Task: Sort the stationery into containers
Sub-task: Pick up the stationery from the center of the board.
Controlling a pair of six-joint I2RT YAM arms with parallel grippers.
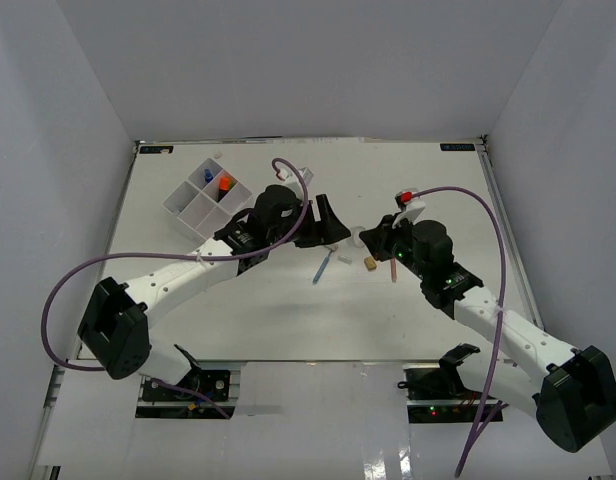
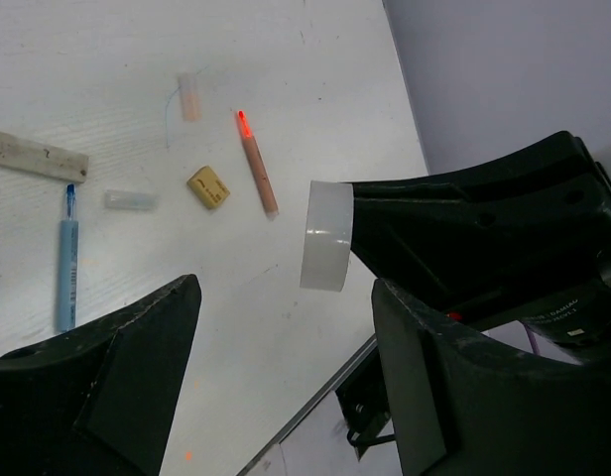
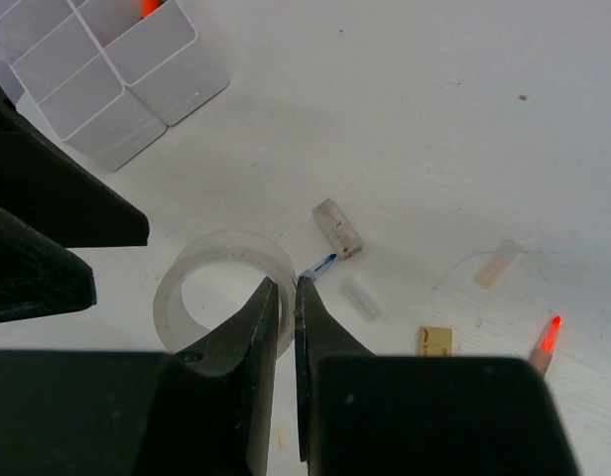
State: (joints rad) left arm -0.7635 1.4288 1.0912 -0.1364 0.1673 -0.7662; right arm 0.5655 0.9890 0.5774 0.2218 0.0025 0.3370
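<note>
My right gripper (image 3: 286, 288) is shut on the wall of the clear tape ring (image 3: 221, 288), one finger inside it and one outside. In the left wrist view the ring (image 2: 325, 235) hangs off the table in the right gripper's black fingers (image 2: 464, 238). My left gripper (image 2: 286, 297) is open and empty, close beside the ring (image 1: 356, 238). A blue pen (image 2: 66, 263), a white eraser (image 2: 38, 157), a yellow eraser (image 2: 208, 186) and a pink pen (image 2: 257, 164) lie on the table below. The white four-compartment tray (image 1: 188, 205) stands at the back left.
In the tray are a blue-capped bottle (image 1: 205, 178) and an orange highlighter (image 1: 224, 185). A clear cap (image 2: 130, 200) and a small pinkish cap (image 2: 189, 97) lie among the loose items. The two grippers (image 1: 326, 225) are close together at the table's middle.
</note>
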